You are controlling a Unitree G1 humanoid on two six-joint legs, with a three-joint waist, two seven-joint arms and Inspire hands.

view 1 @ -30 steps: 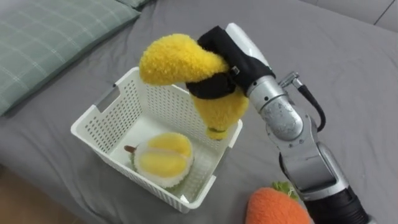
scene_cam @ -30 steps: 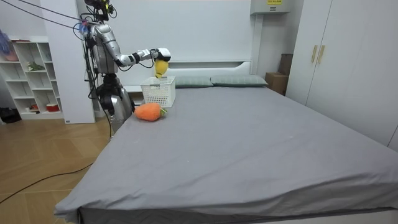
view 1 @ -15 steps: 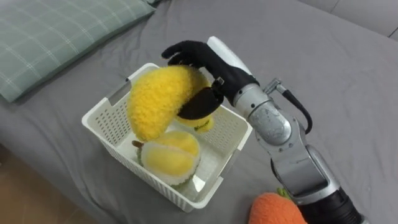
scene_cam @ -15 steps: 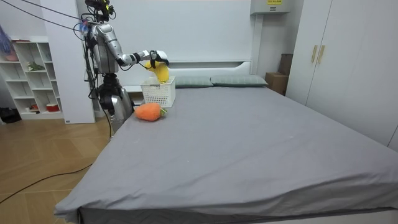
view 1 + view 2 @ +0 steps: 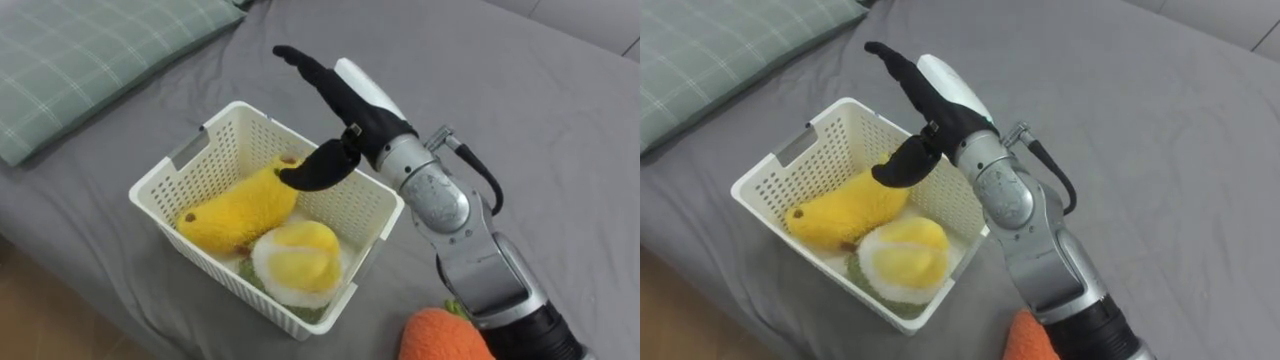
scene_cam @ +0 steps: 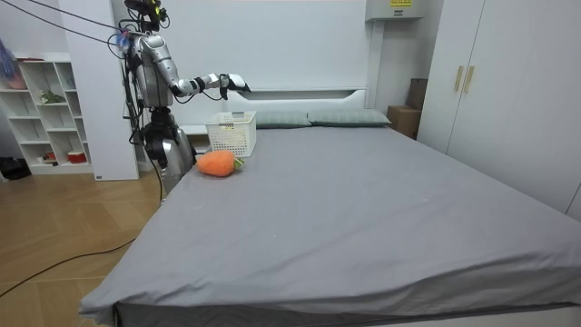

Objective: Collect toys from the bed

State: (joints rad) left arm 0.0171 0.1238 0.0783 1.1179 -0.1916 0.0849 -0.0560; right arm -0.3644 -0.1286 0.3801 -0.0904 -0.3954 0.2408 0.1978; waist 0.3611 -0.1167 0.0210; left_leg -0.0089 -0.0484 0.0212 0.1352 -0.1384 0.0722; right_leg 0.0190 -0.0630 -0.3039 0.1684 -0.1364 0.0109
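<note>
I read the right hand (image 5: pixel 350 115) as open: its fingers (image 5: pixel 300 62) are straight and spread, pointing away from the robot. The thumb (image 5: pixel 312 172) angles down toward the basket, and nothing lies between thumb and fingers. The hand hangs above the far right corner of the white basket (image 5: pixel 160 182), clear of its rim.

The basket stands on the grey bed (image 5: pixel 540 110), near the green checked pillow (image 5: pixel 90 50) on the robot's left. Two toys lie inside it:

- The yellow plush banana (image 5: pixel 235 212) lies on its side along the left part of the basket floor. One end rests up against the far wall, below the thumb.
- The round plush fruit (image 5: pixel 297 262), yellow with a green underside, sits in the near right corner, touching the banana.

The orange plush carrot (image 5: pixel 445 335) lies on the sheet outside the basket, beside the robot's right forearm, at the lower edge of the eye view.

In the room view I see the robot standing upright at the bed's side near the head end, at the room view's left. Its right arm is stretched forward over the basket. The carrot lies just in front of the basket, toward the bed's edge. A white shelf unit (image 6: pixel 41 100) stands behind the robot, and a wardrobe (image 6: pixel 508 82) stands at the room view's right
</note>
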